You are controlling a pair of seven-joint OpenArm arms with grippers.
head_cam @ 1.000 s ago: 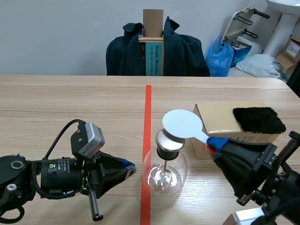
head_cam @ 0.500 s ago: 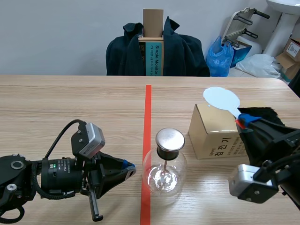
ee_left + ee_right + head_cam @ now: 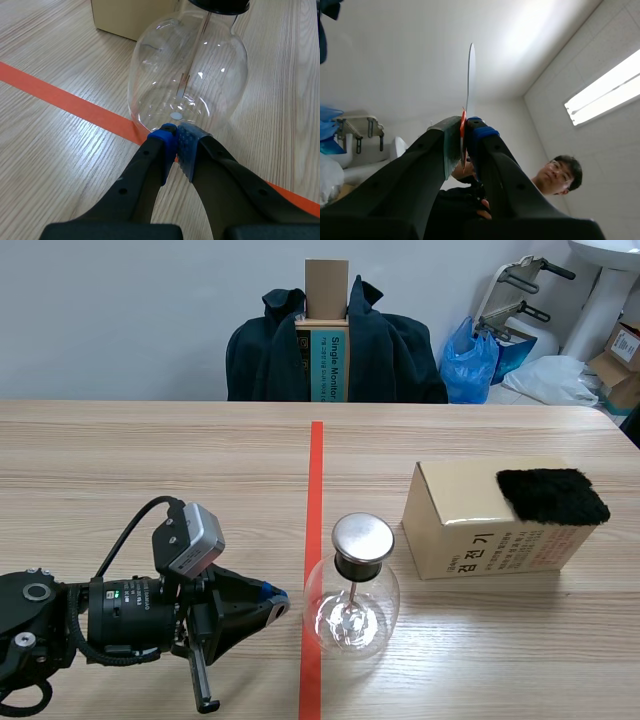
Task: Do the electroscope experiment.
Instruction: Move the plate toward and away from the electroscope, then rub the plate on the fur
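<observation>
The electroscope (image 3: pixel 352 590), a clear glass flask with a round metal cap and a rod inside, stands on the orange tape line. My left gripper (image 3: pixel 272 602) hovers low over the table just left of the flask, shut on nothing; in the left wrist view its tips (image 3: pixel 176 141) meet right at the base of the electroscope (image 3: pixel 189 65). My right gripper (image 3: pixel 464 134) is out of the scene view. It points up toward the ceiling, shut on the white paddle (image 3: pixel 470 82), seen edge-on. A black fur cloth (image 3: pixel 551 495) lies on the cardboard box (image 3: pixel 470 520).
The cardboard box stands right of the flask. A chair draped with a dark jacket (image 3: pixel 335 345) stands behind the table's far edge. A person (image 3: pixel 555 175) shows in the right wrist view, off to the side of the room.
My right arm has swung the white paddle from above the electroscope's cap up and to the right, and out of the scene view. The left arm has stayed still.
</observation>
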